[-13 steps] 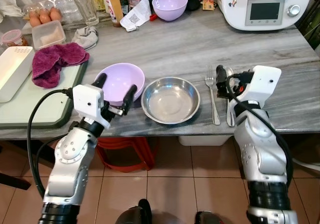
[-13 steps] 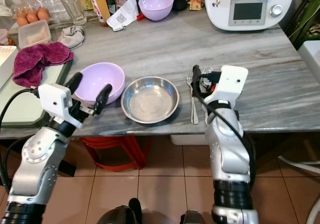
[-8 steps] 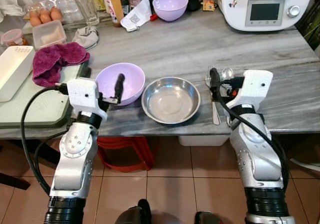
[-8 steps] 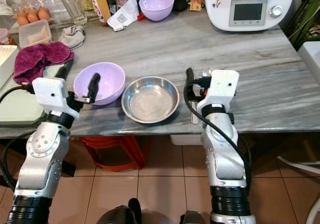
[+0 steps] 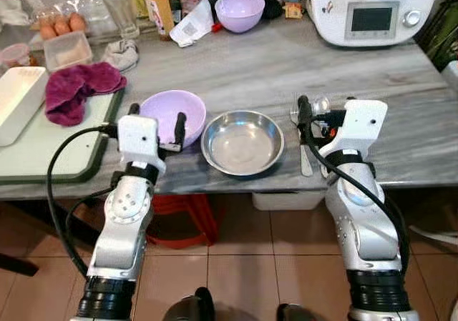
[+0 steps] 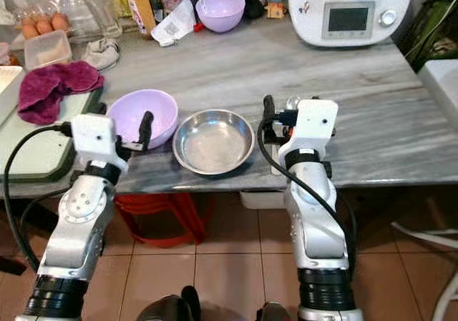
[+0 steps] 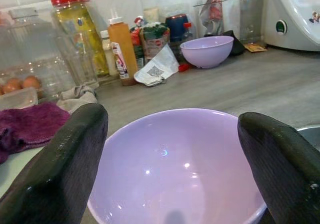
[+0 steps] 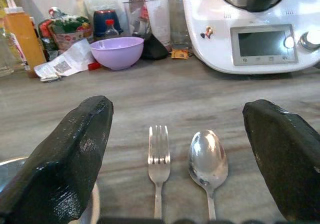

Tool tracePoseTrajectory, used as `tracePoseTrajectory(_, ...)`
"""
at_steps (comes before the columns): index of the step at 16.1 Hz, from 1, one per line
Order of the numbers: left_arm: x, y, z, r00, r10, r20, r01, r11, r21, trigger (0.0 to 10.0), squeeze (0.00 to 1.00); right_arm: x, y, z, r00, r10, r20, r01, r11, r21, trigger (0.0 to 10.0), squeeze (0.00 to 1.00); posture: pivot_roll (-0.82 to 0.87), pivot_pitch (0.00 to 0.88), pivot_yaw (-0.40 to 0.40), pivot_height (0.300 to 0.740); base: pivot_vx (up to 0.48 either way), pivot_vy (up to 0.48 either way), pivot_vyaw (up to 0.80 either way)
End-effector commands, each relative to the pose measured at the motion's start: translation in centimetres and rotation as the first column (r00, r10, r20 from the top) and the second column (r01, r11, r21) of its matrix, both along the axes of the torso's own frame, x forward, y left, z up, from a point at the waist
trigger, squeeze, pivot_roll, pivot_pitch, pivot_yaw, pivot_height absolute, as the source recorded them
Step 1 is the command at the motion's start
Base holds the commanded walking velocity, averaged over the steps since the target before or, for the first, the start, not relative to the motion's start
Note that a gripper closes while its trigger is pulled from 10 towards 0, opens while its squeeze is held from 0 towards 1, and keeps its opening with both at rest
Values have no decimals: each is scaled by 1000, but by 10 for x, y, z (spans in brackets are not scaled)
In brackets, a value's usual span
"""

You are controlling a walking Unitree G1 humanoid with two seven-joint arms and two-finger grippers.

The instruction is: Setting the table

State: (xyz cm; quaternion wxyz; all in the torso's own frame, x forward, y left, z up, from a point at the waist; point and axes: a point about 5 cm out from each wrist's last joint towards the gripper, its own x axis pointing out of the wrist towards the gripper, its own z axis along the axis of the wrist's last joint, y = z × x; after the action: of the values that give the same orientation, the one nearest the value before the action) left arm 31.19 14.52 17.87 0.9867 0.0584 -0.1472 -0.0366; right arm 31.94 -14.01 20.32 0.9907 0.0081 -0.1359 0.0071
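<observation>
A lilac bowl stands near the table's front edge, with a steel bowl just to its right. My left gripper is open at the lilac bowl's near rim, one black finger on each side of the lilac bowl. Right of the steel bowl lie a fork and a spoon, side by side with handles toward me. My right gripper hangs open just above their handles, holding nothing.
A second lilac bowl, bottles and a glass stand along the back. A white kitchen machine occupies the back right. A purple cloth, green tray and white container lie at the left. A red stool sits under the table.
My left gripper barely moved and still straddles the bowl's near rim. My right gripper shifted a little left over the fork and spoon. The camera moved slightly.
</observation>
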Motion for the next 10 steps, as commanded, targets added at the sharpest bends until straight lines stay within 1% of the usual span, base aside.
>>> tracePoseTrajectory(1,-1,3,-4,1000,23,-8,-23,1000,11,10000,0,-1,6,-1,1000,29,4,-29,1000,-9,10000,0,-153,129,78,740,0,0,0)
tracePoseTrajectory(10,1,-1,-10,999,42,-35,-41,999,26,10000,0,-1,9,-7,999,43,-11,-43,999,-15,10000,0,-152,121,83,740,0,0,0)
